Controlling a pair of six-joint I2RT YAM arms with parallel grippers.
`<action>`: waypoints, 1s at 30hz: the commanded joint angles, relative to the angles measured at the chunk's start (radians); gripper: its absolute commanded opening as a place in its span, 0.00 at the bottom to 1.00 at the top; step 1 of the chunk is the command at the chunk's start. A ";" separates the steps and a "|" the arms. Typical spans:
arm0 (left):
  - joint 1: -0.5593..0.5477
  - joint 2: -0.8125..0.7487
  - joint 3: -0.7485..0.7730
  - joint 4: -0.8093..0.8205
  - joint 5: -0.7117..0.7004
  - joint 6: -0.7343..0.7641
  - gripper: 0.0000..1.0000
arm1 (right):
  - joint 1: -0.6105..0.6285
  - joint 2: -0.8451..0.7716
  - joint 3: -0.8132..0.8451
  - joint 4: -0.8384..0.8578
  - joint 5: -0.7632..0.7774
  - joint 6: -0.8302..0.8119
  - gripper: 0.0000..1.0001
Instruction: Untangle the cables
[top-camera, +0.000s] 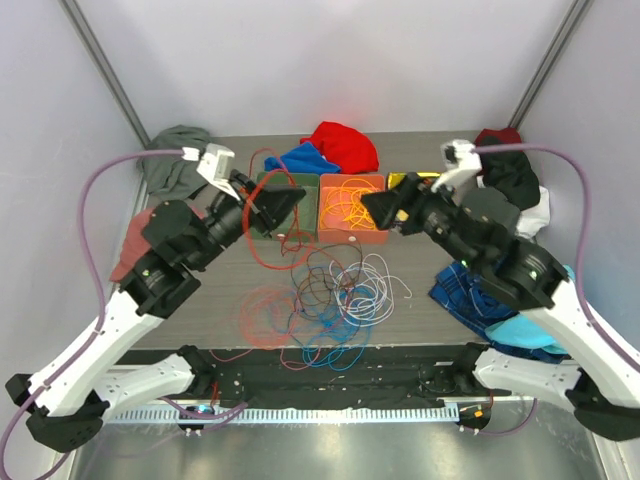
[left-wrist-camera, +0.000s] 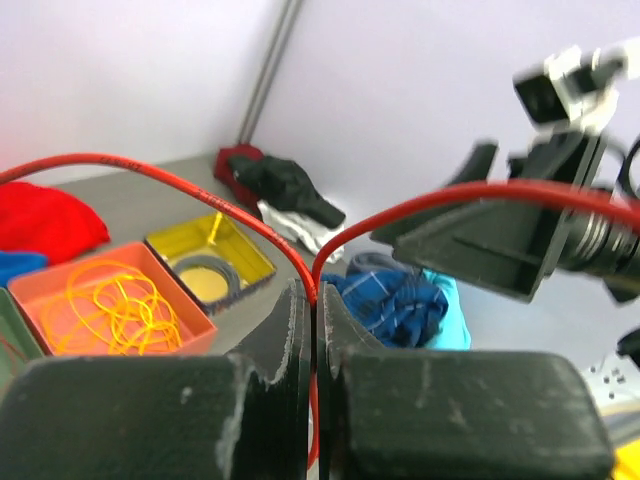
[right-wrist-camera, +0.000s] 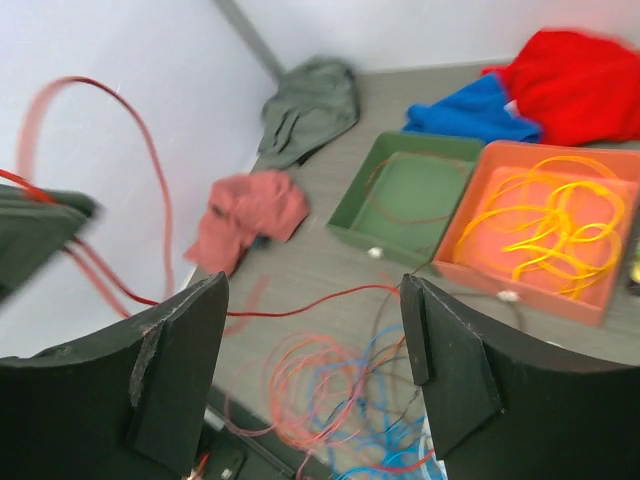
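Note:
A tangle of thin cables (top-camera: 335, 295), red, orange, blue, white and dark brown, lies on the table's front middle. It also shows in the right wrist view (right-wrist-camera: 370, 400). My left gripper (top-camera: 287, 205) is shut on a red cable (top-camera: 252, 240), holding it raised over the green tray (top-camera: 300, 180). In the left wrist view the red cable (left-wrist-camera: 200, 192) runs into the closed left gripper (left-wrist-camera: 316, 292). My right gripper (top-camera: 375, 207) is open and empty above the orange tray (top-camera: 350, 177). In its own view the right gripper (right-wrist-camera: 312, 340) hangs above the tangle.
The orange tray (right-wrist-camera: 540, 300) holds a yellow cable (right-wrist-camera: 550, 215). The yellow tray (left-wrist-camera: 250, 250) holds a black ring coil (left-wrist-camera: 205, 270). Cloths lie around the table: red (top-camera: 345, 145), blue (top-camera: 305, 158), grey (top-camera: 175, 150), pink (top-camera: 135, 240), and dark and blue ones (top-camera: 470, 290) on the right.

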 joint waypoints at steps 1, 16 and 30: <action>-0.002 0.036 0.156 -0.096 -0.059 0.065 0.00 | 0.004 -0.118 -0.146 0.030 0.145 -0.055 0.77; -0.004 0.257 0.560 -0.164 0.017 0.020 0.00 | 0.082 0.014 -0.573 0.622 -0.271 -0.064 0.81; -0.007 0.366 0.660 -0.160 0.070 -0.042 0.00 | 0.183 0.210 -0.720 1.166 -0.211 -0.037 0.85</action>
